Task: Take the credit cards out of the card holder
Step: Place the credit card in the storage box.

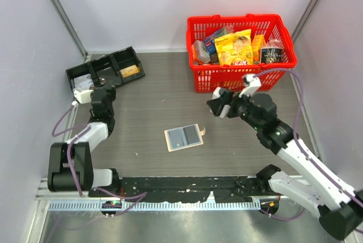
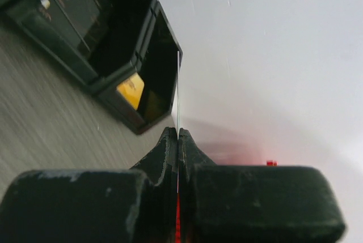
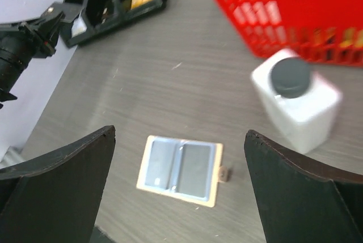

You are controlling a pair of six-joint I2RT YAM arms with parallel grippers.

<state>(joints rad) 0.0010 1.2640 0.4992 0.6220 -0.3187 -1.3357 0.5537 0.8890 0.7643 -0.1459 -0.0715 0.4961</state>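
Red basket (image 1: 199, 79) | white bottle (image 3: 295, 104) | left hand (image 2: 178, 132) pinches card (image 2: 178, 84) by tray (image 2: 122, 107)

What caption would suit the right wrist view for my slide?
Open right gripper hovers above the table, a white bottle beside the red basket.

my left arm (image 1: 85, 135) and right arm (image 1: 300, 158): black joints, white link shells, purple-grey cables (image 1: 299, 101) alongside; the right gripper (image 3: 180, 134) has broad matte-black fingers (image 3: 57, 192).
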